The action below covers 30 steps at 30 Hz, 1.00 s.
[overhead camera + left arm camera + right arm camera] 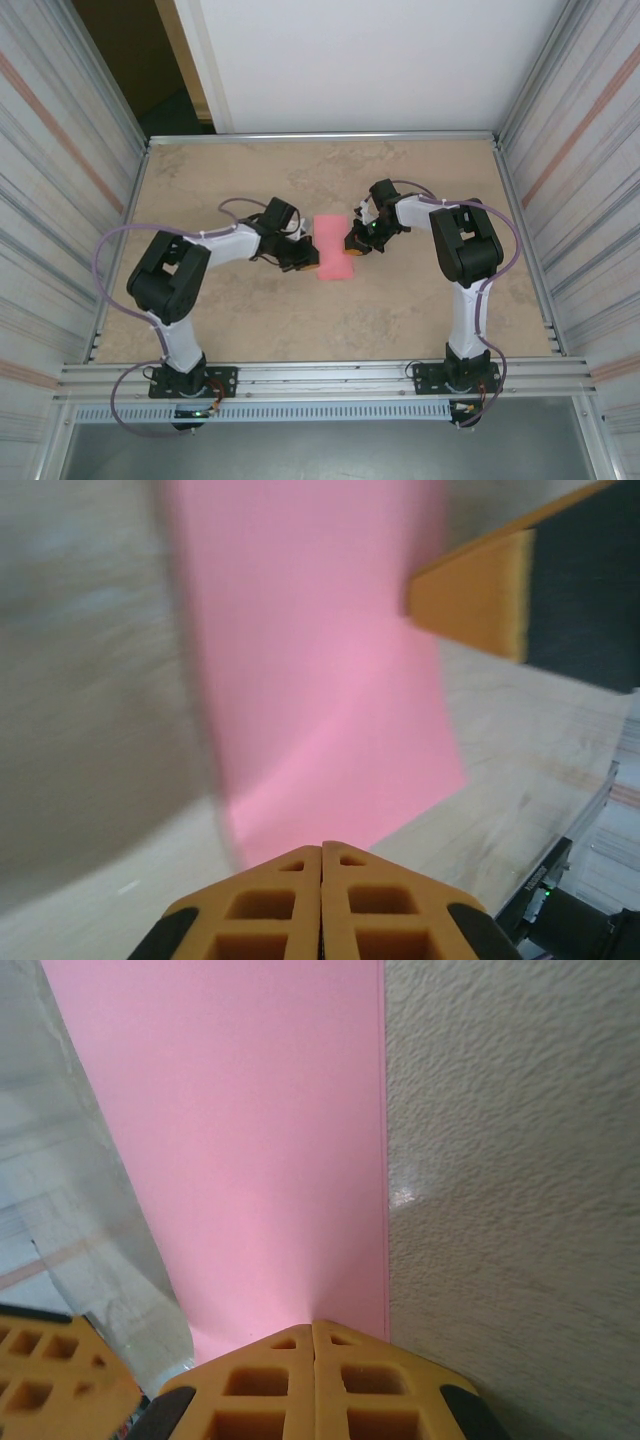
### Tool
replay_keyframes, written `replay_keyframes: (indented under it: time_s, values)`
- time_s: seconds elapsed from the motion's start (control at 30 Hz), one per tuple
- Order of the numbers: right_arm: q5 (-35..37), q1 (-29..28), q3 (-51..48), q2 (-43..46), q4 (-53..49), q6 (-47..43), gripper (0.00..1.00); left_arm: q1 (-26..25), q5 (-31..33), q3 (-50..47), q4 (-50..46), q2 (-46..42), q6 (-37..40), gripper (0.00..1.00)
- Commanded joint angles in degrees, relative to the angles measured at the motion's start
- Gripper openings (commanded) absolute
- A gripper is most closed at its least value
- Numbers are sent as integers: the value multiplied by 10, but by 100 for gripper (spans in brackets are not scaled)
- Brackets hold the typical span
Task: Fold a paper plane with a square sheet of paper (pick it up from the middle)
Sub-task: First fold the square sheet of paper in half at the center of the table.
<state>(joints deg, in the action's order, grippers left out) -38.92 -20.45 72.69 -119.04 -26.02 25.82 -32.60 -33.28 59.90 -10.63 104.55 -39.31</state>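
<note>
While both my arms meet mid-bench, the paper (335,235) sits between them as a pink strip, taller than wide, not a full square, so it looks folded in half or close to it. My left end effector (303,263) is at the paper's 8 o'clock corner and my right end effector (353,243) at its 3 o'clock edge.

In both wrist views the fingers are pressed together with no gap and the pink edge runs right into the tips. I read that as each one shut on top of the paper, not pinching it. Whether the strip lies flat on the bench (250,330) or is lifted a bit, I can't tell.

Step, my judgement: the first centre fold, with no nose or wing folds and no dart shape yet.

Next move calls for lining up the edges, pressing the crease flat along its length, then letting go without dragging the thin paper askew.
</note>
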Motion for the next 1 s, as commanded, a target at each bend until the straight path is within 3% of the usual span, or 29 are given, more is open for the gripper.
replay_keyframes:
  time_s: [0.0, 0.3, 0.6, 0.8, 0.97]
  values:
    - [216, 17, -55, -62, -76, -1, 4, -15, 0, 36, 22, 43, -26, 9]
    - [220, 15, -47, -72, -79, -5, 4, -1, 4, 77, 27, 99, -27, 9]
    - [231, 15, -43, -79, -87, -7, 4, 64, -35, -55, 33, 34, -3, 10]
    - [234, 10, -42, -79, -90, -4, 4, 44, -42, -26, 30, -19, 13, 10]
    - [236, 6, -44, -80, -90, -1, 4, 2, -41, 28, 41, 21, -2, 10]
